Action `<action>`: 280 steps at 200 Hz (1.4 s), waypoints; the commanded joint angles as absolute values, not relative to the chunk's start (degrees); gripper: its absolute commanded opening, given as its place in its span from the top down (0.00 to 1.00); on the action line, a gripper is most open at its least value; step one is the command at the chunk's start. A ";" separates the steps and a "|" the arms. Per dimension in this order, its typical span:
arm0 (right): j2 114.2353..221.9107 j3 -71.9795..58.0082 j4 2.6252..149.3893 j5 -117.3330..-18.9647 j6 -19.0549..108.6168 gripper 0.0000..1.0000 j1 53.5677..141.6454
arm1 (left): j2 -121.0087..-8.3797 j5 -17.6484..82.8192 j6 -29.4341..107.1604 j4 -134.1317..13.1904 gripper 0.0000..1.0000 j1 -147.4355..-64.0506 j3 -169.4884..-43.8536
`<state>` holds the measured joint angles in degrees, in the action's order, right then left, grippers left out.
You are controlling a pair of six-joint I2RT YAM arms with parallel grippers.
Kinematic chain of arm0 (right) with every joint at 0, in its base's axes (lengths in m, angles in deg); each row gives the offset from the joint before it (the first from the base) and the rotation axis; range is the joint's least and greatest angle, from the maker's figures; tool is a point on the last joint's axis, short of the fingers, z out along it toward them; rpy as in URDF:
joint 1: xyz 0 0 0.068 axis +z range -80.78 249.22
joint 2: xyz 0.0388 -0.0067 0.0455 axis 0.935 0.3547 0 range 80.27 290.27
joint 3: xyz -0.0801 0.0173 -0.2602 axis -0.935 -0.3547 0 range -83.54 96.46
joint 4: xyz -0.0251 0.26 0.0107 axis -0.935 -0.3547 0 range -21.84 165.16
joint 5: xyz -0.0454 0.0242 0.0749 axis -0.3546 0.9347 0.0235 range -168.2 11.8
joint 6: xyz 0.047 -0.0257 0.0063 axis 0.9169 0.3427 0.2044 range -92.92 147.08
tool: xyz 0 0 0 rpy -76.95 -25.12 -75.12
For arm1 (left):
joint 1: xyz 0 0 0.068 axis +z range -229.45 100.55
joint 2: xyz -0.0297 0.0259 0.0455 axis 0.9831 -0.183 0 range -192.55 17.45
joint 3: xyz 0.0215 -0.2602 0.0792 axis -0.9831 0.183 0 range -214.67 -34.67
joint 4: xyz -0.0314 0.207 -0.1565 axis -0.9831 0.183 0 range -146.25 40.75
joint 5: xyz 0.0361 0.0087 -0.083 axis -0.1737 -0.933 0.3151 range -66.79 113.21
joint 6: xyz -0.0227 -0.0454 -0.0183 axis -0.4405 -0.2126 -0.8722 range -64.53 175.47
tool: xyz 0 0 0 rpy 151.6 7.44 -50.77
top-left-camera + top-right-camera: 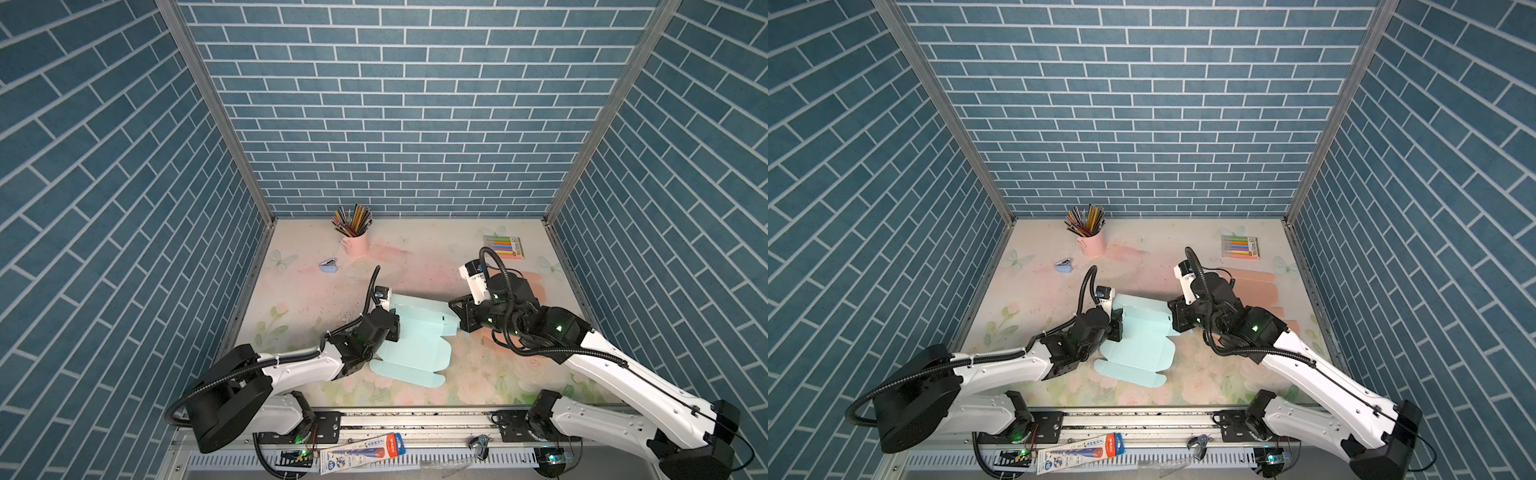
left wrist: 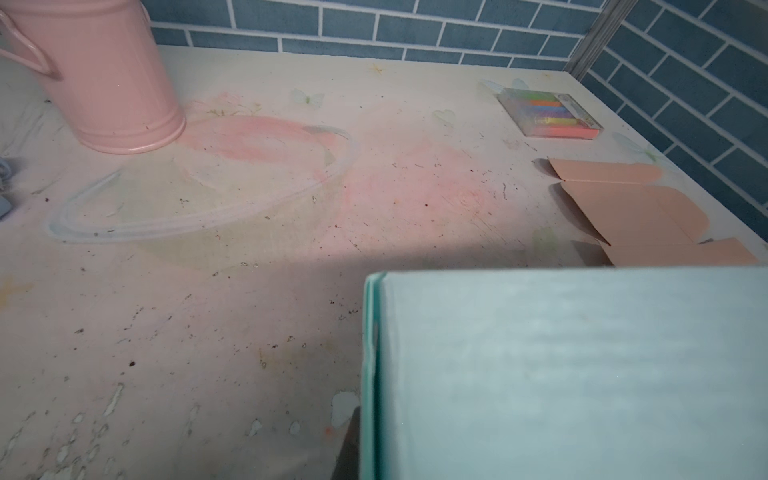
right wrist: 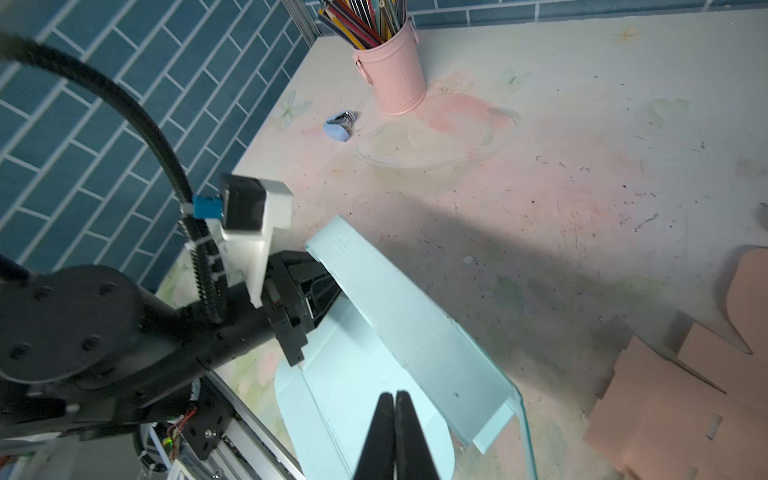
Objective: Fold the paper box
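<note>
Pinching the paper box [image 1: 415, 351] at the left end of its raised far wall, my left gripper [image 3: 318, 286] is clamped on the thin card. It sits mid-table, between my two arms, with its near flaps flat on the table [image 1: 419, 266]. My right gripper [image 3: 394, 409] is fully closed (fingers pressed together, nothing between them) above the box's right end. A flat pink cardboard sheet [image 1: 1254, 286] lies to the right.

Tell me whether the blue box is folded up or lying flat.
Partly folded. One long panel of the blue box stands raised; the rest lies spread flat on the table.
</note>
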<state>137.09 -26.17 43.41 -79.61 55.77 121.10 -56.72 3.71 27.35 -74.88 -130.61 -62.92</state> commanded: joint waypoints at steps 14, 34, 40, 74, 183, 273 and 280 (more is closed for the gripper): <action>139.03 -24.30 40.97 -88.14 54.23 0.99 124.12 | -53.85 1.59 23.68 -66.39 0.93 -129.38 -64.93; 140.47 -24.04 41.29 -89.94 54.54 1.00 125.48 | -53.66 2.69 22.88 -65.83 0.93 -128.41 -64.95; 140.92 -24.08 41.64 -90.27 54.52 1.00 125.71 | -53.66 3.05 22.70 -65.59 0.93 -128.12 -65.01; 143.92 -23.81 41.77 -92.09 54.04 1.00 126.27 | -53.68 4.04 22.44 -65.82 0.93 -127.78 -65.18; 153.05 -21.49 44.68 -93.15 51.35 1.00 126.18 | -52.23 6.55 22.33 -66.35 0.93 -126.83 -64.99; 150.22 -22.97 53.24 -88.53 47.86 1.00 126.39 | -47.12 9.79 19.90 -63.28 0.93 -126.23 -66.11; 150.35 -22.90 53.50 -88.48 47.55 1.00 126.37 | -46.83 10.15 19.87 -63.07 0.93 -125.97 -66.19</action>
